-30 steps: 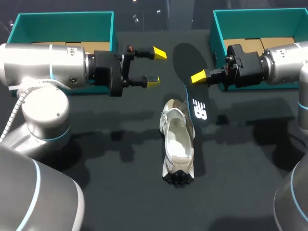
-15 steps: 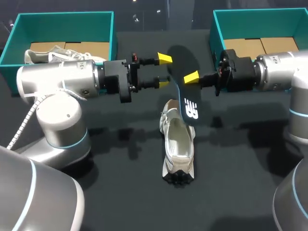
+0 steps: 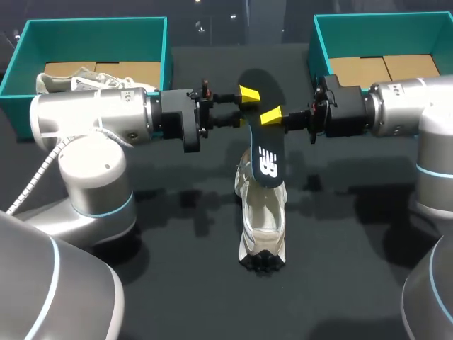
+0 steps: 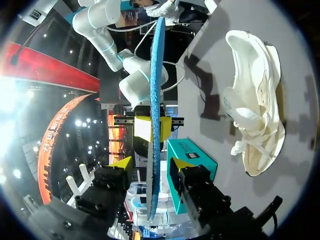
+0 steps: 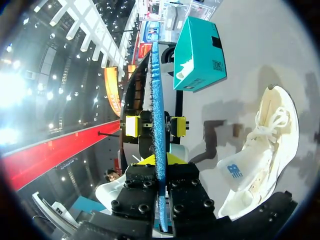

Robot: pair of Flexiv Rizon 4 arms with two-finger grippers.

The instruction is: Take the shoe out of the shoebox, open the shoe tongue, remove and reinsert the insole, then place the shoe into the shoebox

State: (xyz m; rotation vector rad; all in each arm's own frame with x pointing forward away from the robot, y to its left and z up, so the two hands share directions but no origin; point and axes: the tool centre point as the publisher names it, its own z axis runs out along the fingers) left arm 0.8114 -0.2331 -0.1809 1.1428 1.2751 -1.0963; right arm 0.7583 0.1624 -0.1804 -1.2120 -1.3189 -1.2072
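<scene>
**A:** Insole, where is it?
**B:** The insole (image 3: 265,152) is off the table and is held about flat right above the white sneaker (image 3: 262,219). Its logo end is over the sneaker's opening. I can't tell if it touches.

**A:** Right gripper?
**B:** The right gripper (image 3: 272,115) is above the sneaker's far end, clamped on the insole from both sides. In the right wrist view the blue edge is pinched between its fingers.

**A:** Left one?
**B:** The left gripper (image 3: 244,106) is also above the sneaker's far end, facing the right one. Its fingers are spread. The insole's edge runs between the yellow tips with a gap on each side, so it grips nothing.

**A:** Sneaker itself?
**B:** It sits upright on the black table (image 3: 184,297), outside both boxes, with its laces loose.

**A:** Boxes?
**B:** The left teal shoebox (image 3: 92,25) is far-left of the sneaker. A second white shoe (image 3: 67,81) lies in it, partly hidden by the left arm. The right teal shoebox (image 3: 382,20) is far-right of the sneaker, with cardboard (image 3: 361,67) inside.
</scene>
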